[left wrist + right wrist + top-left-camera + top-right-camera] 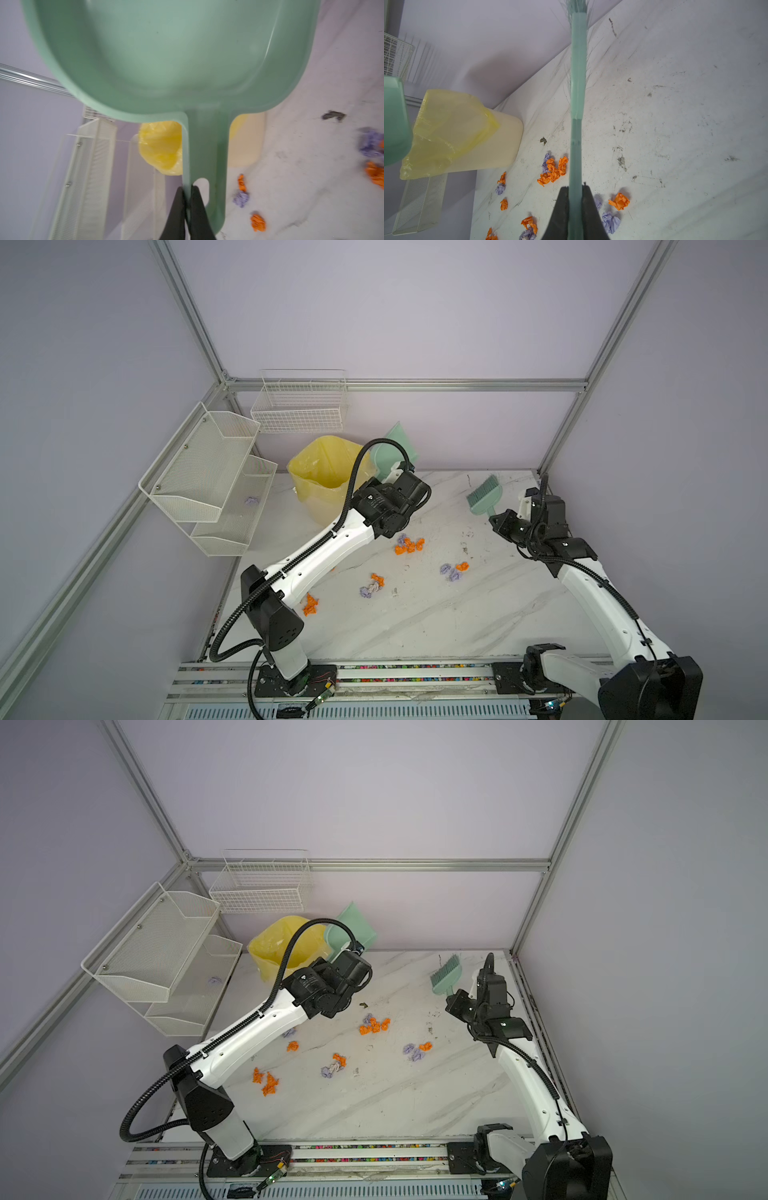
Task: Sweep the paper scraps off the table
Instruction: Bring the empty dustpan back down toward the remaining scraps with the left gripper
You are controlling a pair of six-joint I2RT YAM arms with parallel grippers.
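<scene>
Orange and lavender paper scraps lie in small clusters on the white marble table (436, 614): one cluster mid-table (409, 545), one towards the right (455, 569), one nearer the front (372, 585), and an orange pair (266, 1082) beside the left arm. My left gripper (188, 188) is shut on the handle of a green dustpan (166, 52). The dustpan (392, 448) is raised at the back next to the bin, and its pan looks empty. My right gripper (576, 188) is shut on the handle of a green brush (578, 83), which is held above the table at the back right (484, 495).
A cream bin lined with a yellow bag (324, 472) stands at the back left of the table. White mesh shelves (208, 477) hang on the left wall, with one lavender wad (251, 501) on the lower tier. A wire basket (299, 406) hangs on the back wall.
</scene>
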